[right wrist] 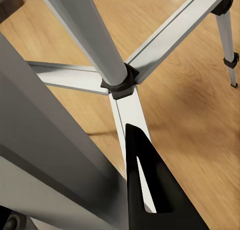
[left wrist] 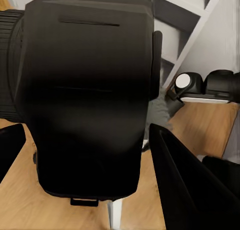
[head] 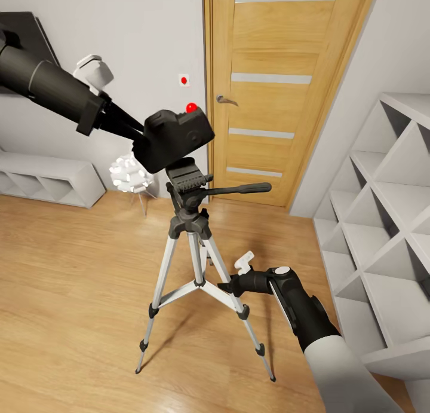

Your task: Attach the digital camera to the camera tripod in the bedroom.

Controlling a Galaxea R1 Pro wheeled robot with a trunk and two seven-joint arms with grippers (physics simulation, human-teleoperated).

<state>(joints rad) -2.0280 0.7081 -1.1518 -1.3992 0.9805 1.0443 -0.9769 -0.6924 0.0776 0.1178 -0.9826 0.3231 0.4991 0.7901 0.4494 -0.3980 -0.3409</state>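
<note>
My left gripper point(head: 141, 135) is shut on the black digital camera point(head: 174, 137), whose red dot point(head: 191, 107) faces up. The camera hangs tilted just over the black head point(head: 187, 181) of the camera tripod point(head: 197, 263); whether they touch is unclear. The tripod's long handle point(head: 239, 189) points right. In the left wrist view the camera body point(left wrist: 87, 95) sits between my two dark fingers point(left wrist: 190, 185). My right gripper point(head: 230, 284) is low down against a silver tripod leg point(right wrist: 60, 140), with one black finger point(right wrist: 145, 190) pressed beside it.
A wooden door point(head: 280, 90) stands behind the tripod. White cubby shelves point(head: 382, 210) line the right wall. A low white shelf unit point(head: 48, 183) and a white spiky ornament on a small stand point(head: 128, 173) sit at the left. Wood plank floor point(head: 71, 269) surrounds the tripod.
</note>
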